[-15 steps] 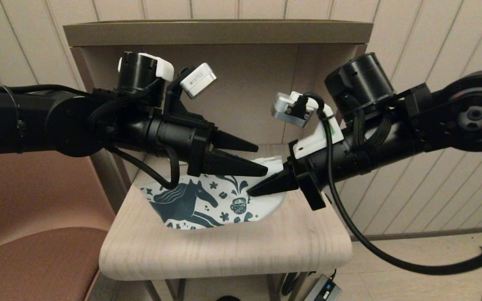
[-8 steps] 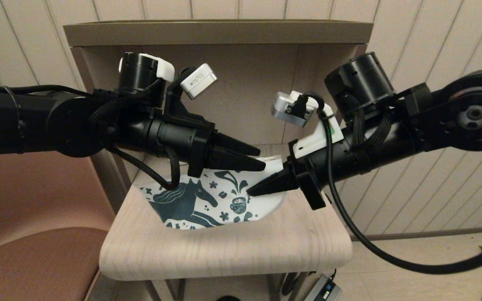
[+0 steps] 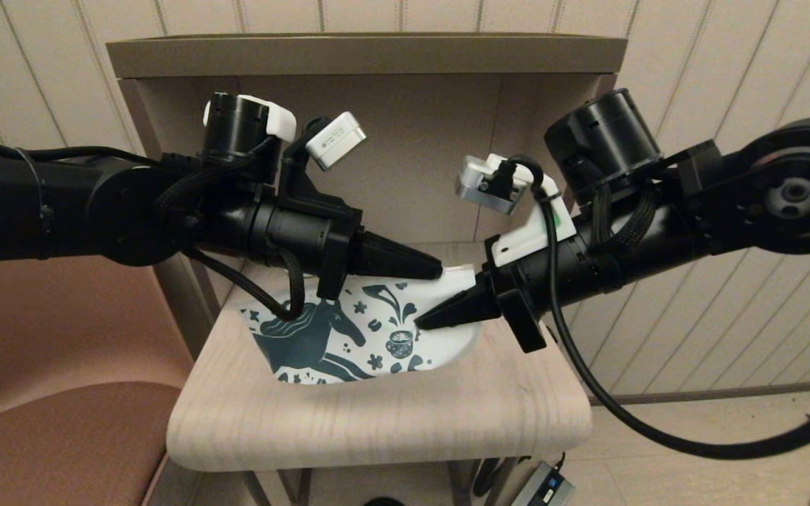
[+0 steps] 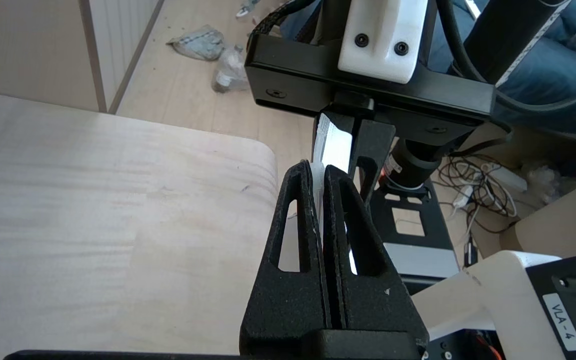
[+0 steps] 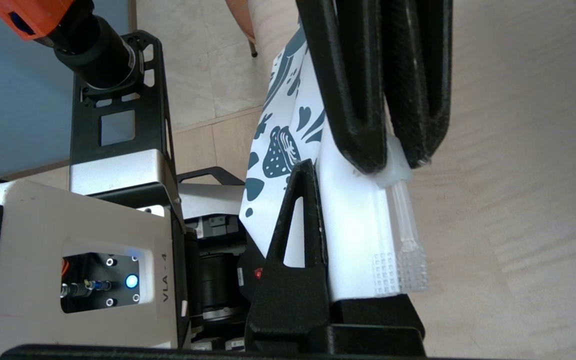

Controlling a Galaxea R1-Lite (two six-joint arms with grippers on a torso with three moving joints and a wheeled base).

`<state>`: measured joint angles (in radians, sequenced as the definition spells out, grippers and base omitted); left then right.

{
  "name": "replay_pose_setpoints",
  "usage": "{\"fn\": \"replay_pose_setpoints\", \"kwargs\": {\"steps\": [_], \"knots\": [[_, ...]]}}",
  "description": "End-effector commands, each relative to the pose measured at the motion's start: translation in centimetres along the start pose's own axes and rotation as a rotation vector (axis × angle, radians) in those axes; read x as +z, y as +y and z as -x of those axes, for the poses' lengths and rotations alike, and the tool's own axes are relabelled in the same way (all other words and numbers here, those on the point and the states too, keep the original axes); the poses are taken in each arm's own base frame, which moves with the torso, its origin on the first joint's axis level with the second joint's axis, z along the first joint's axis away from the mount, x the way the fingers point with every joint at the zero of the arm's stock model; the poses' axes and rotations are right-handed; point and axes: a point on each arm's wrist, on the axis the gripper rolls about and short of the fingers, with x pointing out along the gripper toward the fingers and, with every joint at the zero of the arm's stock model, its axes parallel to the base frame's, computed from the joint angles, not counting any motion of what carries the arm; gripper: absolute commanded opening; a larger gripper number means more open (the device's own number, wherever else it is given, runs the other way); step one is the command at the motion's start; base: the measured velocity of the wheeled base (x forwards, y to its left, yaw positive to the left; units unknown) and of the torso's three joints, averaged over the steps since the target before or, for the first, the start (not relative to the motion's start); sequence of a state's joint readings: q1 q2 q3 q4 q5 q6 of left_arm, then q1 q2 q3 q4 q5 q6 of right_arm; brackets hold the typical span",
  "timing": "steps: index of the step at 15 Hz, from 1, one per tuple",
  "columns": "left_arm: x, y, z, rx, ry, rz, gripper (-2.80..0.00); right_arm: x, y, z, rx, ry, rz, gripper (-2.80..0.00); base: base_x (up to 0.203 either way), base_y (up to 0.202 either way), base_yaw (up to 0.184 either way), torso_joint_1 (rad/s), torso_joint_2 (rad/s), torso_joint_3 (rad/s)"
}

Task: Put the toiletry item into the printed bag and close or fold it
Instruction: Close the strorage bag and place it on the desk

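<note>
The printed bag (image 3: 349,337), a flat white pouch with a dark teal horse, flowers and a small cup motif, is held upright by its top edge over the pale wooden table top (image 3: 377,422), its printed face toward the head camera. That edge is pinched from both sides. The left gripper (image 3: 436,269), black with tapered fingers, comes in from the robot's left and is closed on the white top edge of the bag; in the left wrist view a thin white strip (image 4: 319,185) shows squeezed between its two fingers, which sit nearly together. The right gripper (image 3: 422,323), also black, reaches in from the robot's right with its tip low, over the bag's right part beside the cup motif. In the right wrist view one finger (image 5: 300,220) lies against the white plastic, and the bag's clear ribbed seal edge (image 5: 403,235) runs along the other side of it, so it is clamped on the bag.

The two gripper tips are near each other, just apart. The toiletry item cannot be seen in any view. Bare wood lies open along the near edge and the right side of the table; behind stands a brown shelf back wall (image 3: 405,140), close to both wrists.
</note>
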<state>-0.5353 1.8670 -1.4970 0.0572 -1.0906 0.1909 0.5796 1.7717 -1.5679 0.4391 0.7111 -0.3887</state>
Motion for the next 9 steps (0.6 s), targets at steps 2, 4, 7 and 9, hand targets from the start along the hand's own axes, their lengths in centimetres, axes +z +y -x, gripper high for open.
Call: {"fn": "replay_pose_setpoints", "kwargs": {"steps": [2,4,7,9], "knots": [[-0.32,0.03,0.00,-0.006,0.004,0.008,-2.80,-0.06,-0.26,0.22,-0.008,-0.004,0.000,-2.80,0.000,0.000,0.000,0.000,0.00,0.000],[-0.54,-0.08,0.11,-0.004,0.008,-0.003,-2.80,0.01,-0.17,0.63,-0.016,-0.011,0.005,-2.80,0.000,0.000,0.000,0.000,0.00,0.000],[-0.63,-0.05,0.14,-0.002,0.009,-0.005,-2.80,0.04,0.02,0.92,-0.020,-0.014,0.007,-2.80,0.000,0.000,0.000,0.000,0.00,0.000],[-0.55,-0.05,0.34,0.002,0.007,-0.006,-2.80,-0.02,0.01,0.96,-0.021,-0.012,0.005,-2.80,0.000,0.000,0.000,0.000,0.00,0.000]]}}
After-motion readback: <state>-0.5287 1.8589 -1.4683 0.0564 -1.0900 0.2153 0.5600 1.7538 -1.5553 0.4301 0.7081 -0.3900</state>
